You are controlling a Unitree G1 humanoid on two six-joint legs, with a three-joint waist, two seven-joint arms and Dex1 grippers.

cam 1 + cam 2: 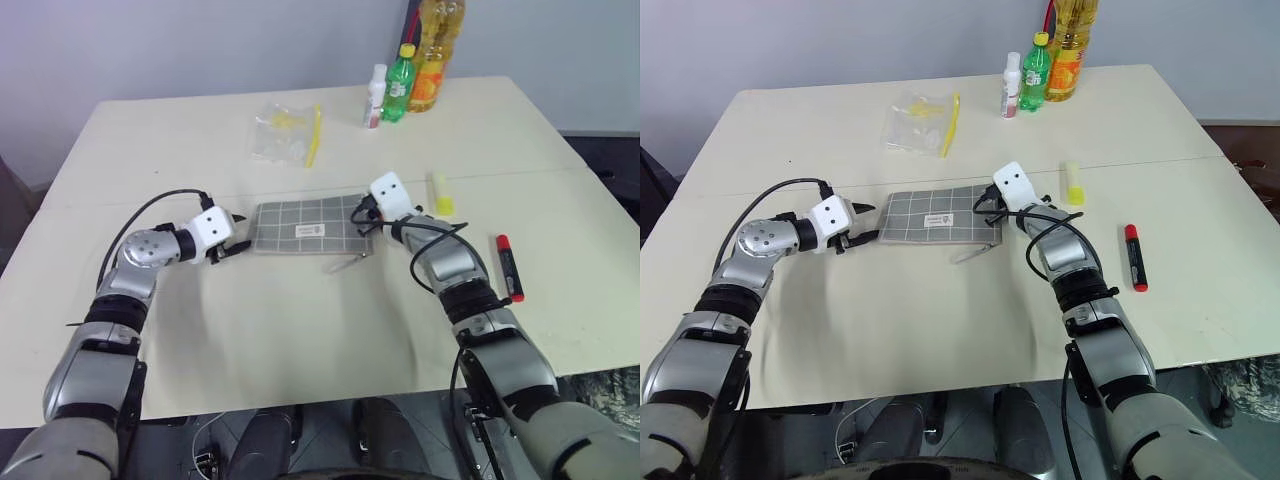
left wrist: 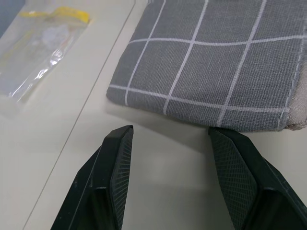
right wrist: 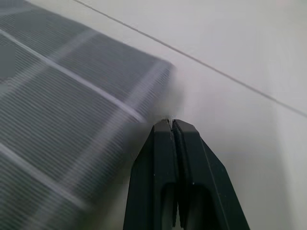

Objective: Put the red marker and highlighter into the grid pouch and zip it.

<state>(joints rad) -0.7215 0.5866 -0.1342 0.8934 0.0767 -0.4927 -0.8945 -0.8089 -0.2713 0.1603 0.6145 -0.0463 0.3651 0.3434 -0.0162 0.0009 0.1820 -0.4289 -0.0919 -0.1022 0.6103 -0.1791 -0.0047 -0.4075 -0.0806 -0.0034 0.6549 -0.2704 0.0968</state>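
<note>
- Lying flat near the middle of the table [image 1: 300,340]: grid pouch [image 1: 300,226], label side up, pull cord [image 1: 347,262] trailing off its near right corner.
- Resting on the table to the right of the pouch, neither yet inside it: highlighter [image 1: 441,193] beyond the right forearm, red marker [image 1: 509,266] further right and nearer, well apart from the pouch.
- Hovering just off the pouch's left edge: left gripper [image 2: 173,143], jaws part open and grasping nothing, pouch corner lying just ahead of the gap.
- Sitting at the pouch's right corner: right gripper [image 3: 169,125], jaws clenched tight; possibly pinching something pale at the tips, though too blurred to confirm whether the zipper pull or cord is caught.
- Judging the step in hand as opening the zipper, left side bracing, right side pulling.
- Flagging risks:
  - Pouch sliding across the smooth table if the left jaws fail to clamp fabric before any pull.
  - Closed right tips slipping off a thin cord or having missed it, leaving the zipper shut.
  - Left jaws pushing the limp fabric into a fold instead of straddling it.
  - Right forearm, passing close to the highlighter, knocking it away.
- Standing clear of the work: clear bag [image 1: 285,133] and bottles [image 1: 405,80] at the far side.
</note>
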